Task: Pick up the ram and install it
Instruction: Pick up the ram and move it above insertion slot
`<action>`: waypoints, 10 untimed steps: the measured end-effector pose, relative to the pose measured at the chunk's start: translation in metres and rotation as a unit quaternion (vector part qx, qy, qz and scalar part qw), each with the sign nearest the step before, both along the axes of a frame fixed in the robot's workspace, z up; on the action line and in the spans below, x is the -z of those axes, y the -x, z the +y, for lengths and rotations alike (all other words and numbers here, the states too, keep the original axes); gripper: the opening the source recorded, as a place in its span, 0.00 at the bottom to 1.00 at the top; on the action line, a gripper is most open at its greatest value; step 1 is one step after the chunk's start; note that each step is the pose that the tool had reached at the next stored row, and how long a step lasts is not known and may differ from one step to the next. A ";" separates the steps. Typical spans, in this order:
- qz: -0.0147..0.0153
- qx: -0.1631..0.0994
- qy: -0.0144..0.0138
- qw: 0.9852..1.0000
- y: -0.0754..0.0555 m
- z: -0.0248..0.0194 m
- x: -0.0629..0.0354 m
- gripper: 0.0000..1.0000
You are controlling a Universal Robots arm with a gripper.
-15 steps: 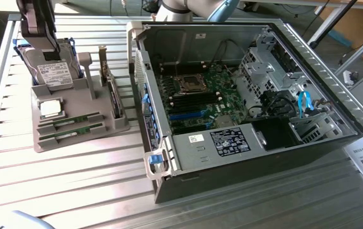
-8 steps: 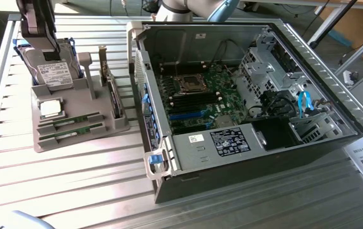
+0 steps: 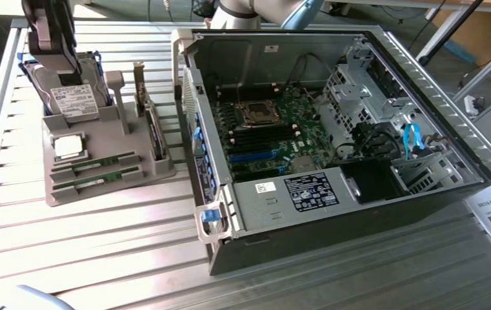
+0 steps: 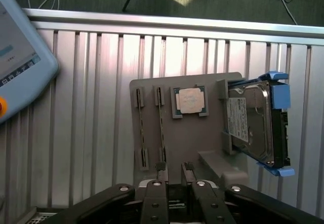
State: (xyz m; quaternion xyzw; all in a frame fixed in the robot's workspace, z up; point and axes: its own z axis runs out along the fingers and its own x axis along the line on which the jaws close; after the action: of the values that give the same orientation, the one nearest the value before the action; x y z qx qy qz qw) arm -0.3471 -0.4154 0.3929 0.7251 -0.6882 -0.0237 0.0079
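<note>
The pick-up step is judged to be at its start, and nothing has been grasped. The gripper (image 3: 54, 61) (image 4: 175, 176) is seen hanging above the grey holder (image 3: 108, 139) (image 4: 182, 143) with its fingers parted. Nothing is held between them and nothing is touched.

The two ram sticks are found lying side by side in narrow grooves at one end of the holder, each standing on its long edge. One ram stick (image 3: 99, 163) (image 4: 162, 127) is placed just beside the square processor chip (image 3: 69, 147) (image 4: 190, 101). The other ram stick (image 3: 97, 179) (image 4: 142, 133) is set in the outer groove, near the holder's edge. The hard drive (image 3: 73, 100) (image 4: 253, 122) is propped at the opposite end, well apart from both sticks.

The holder is set on a slatted metal table (image 3: 99, 245). To the exterior view's right, the open computer case (image 3: 451, 129) is laid on its side, and the motherboard (image 3: 262, 129) inside is left exposed. No stick is seen to be missing from the holder, so installation is judged not yet begun.

A grasp here is judged to call for the fingers to be lined up across the thin faces of a single stick. They would need to be centred along its length and kept clear of its neighbour and the groove walls. A straight lift would then be needed so that the stick is not jammed in its groove.
</note>
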 end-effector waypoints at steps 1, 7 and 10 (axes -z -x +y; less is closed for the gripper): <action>0.000 0.000 0.000 1.000 0.000 -0.0010 0.0000 0.25; 0.000 0.000 0.000 1.000 -0.001 -0.0081 0.0000 0.25; 0.000 0.000 0.000 1.000 -0.002 -0.0120 0.0000 0.25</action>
State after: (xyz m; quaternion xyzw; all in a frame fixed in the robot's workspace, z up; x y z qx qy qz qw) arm -0.3454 -0.4274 0.3929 0.7251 -0.6882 -0.0237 0.0079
